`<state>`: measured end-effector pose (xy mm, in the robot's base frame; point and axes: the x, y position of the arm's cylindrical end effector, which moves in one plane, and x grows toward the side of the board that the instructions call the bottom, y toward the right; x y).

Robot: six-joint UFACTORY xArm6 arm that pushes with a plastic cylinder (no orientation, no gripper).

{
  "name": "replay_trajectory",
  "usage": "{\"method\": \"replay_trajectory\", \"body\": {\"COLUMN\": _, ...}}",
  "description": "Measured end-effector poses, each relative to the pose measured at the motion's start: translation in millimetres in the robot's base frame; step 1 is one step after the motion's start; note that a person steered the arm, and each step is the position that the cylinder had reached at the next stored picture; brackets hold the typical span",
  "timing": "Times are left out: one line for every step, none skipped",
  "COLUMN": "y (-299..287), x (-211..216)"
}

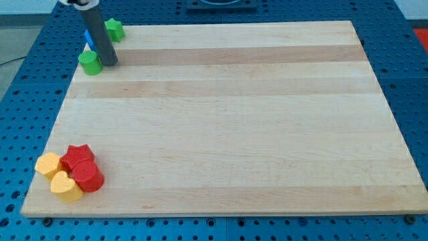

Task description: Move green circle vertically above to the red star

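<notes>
Camera view: we see a pale wooden board (227,120) with long grain stripes, lying on a blue perforated metal table (27,73).
Board surface: smooth and matte, with lighter and darker planks running from the view's left to the view's right.
Our tool: a straight dark rod (100,33), smooth and round, coming down from the view's top at about 11 o'clock of the board.
My tip (110,63): it has no jaws to open or close, so it grasps nothing; it stands on the board just beside the green circle, at the circle's 3 o'clock side, and we cannot tell if they really touch.
Green circle (89,62): a short glossy round block near the board's left edge, at about 10 o'clock of the board.
Second green block (114,29): it lies at the board's top edge, at 1 o'clock from the rod; its shape has several corners, but we cannot name it exactly.
Blue block (87,37): mostly hidden behind the rod, shape not clear.
Red star (79,156): at about 8 o'clock of the board, well apart from the green circle and almost straight below it in the view.
Red block (87,177): rounded, touching the red star at its 5 o'clock side.
Yellow blocks: one with corners (49,164) at the star's 9 o'clock, one heart-like (65,186) at its 7 o'clock, both close against the red ones.
</notes>
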<state>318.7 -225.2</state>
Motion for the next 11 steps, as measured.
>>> {"method": "replay_trajectory", "body": {"y": -9, "x": 45}}
{"method": "replay_trajectory", "body": {"y": -68, "x": 91}}
{"method": "replay_trajectory", "body": {"y": -80, "x": 88}}
{"method": "replay_trajectory", "body": {"y": -80, "x": 81}}
{"method": "replay_trajectory", "body": {"y": -79, "x": 49}}
{"method": "replay_trajectory", "body": {"y": -80, "x": 31}}
{"method": "replay_trajectory", "body": {"y": -80, "x": 22}}
{"method": "replay_trajectory", "body": {"y": -80, "x": -17}}
{"method": "replay_trajectory", "body": {"y": -75, "x": -39}}
{"method": "replay_trajectory", "body": {"y": -42, "x": -26}}
{"method": "replay_trajectory", "body": {"y": -14, "x": 9}}
